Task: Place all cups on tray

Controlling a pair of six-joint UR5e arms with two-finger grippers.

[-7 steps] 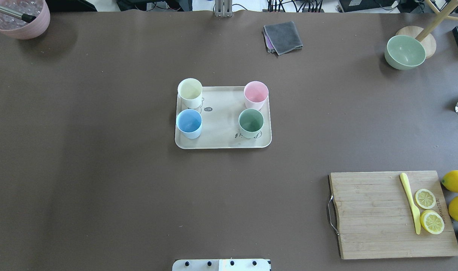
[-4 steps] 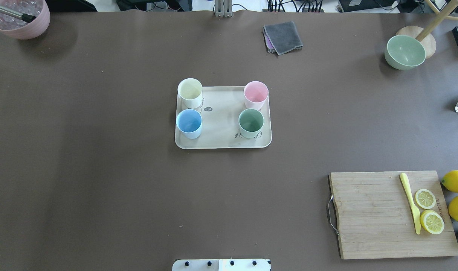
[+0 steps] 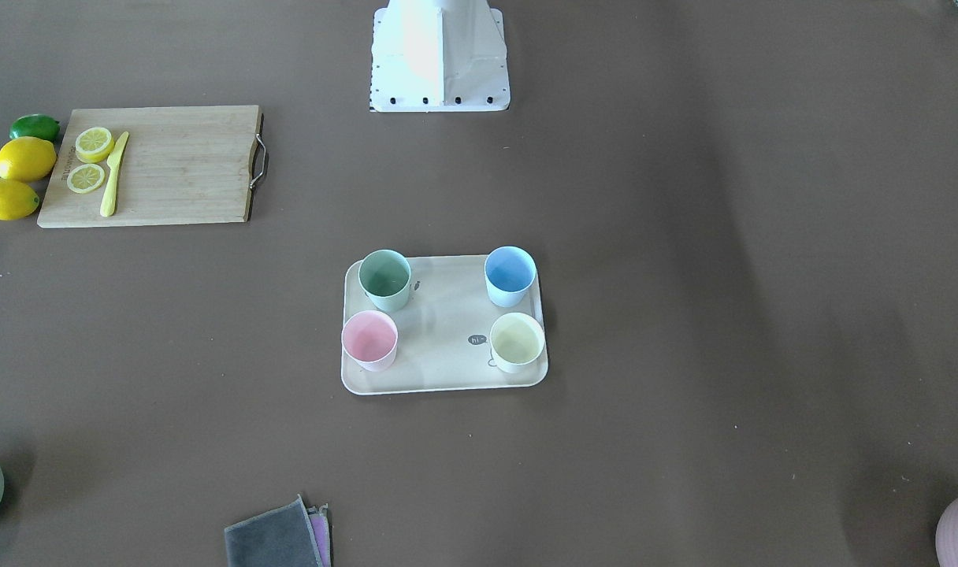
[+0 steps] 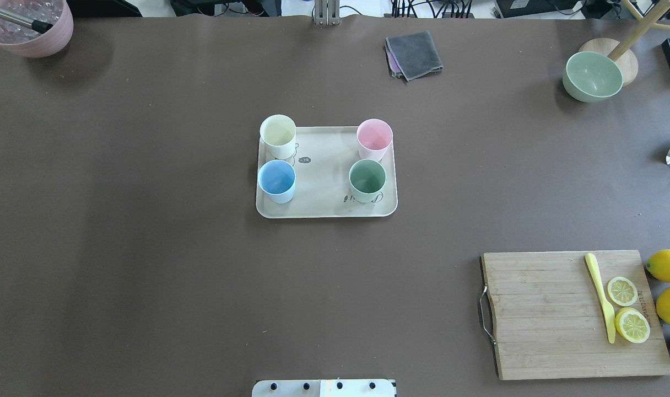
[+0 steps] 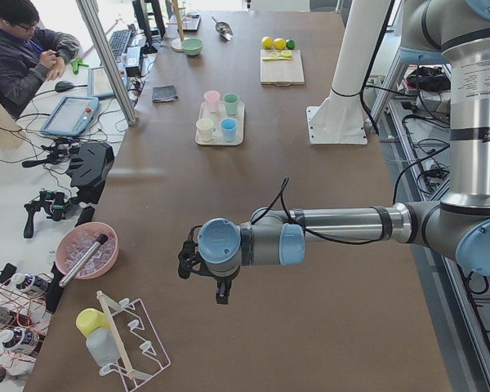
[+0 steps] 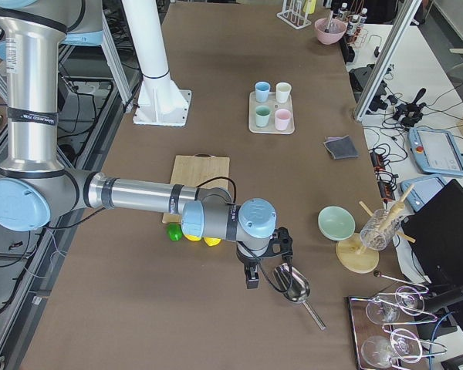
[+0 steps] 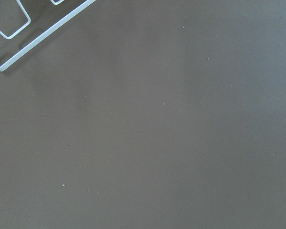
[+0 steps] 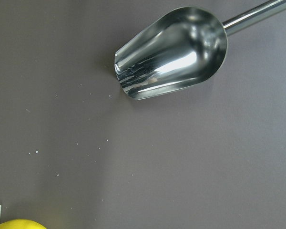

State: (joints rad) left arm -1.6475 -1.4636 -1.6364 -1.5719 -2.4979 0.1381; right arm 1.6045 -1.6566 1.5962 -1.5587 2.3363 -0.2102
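Four cups, one tray: the cream-yellow cup point(image 4: 278, 135) and the pink cup point(image 4: 374, 138) stand upright along the far side of the tray point(image 4: 324, 187). The blue cup point(image 4: 276, 180) and the green cup point(image 4: 367, 179) stand along the side nearer my base. Each sits toward its own corner, apart from the others, with the yellow and blue pair on my left. The tray lies flat at the middle of the brown table point(image 4: 147, 248).

My left claw point(image 5: 221, 294) hangs high over bare tabletop, well away from the tray toward my left end of the table, near a white wire rack point(image 7: 19, 28). My right claw point(image 6: 252, 279) hangs toward the opposite end, just beside a steel scoop point(image 8: 174, 50) lying on the surface. Both claws appear only in the side cameras, so I cannot tell whether their fingers are apart or together.

Elsewhere, a wooden cutting board point(image 4: 572, 314) carries a yellow knife point(image 4: 600, 295) and two lemon slices point(image 4: 622, 291), with whole lemons point(image 4: 668, 266) just beside it. A folded gray cloth point(image 4: 414, 54) and a green bowl point(image 4: 593, 75) sit along the far edge.
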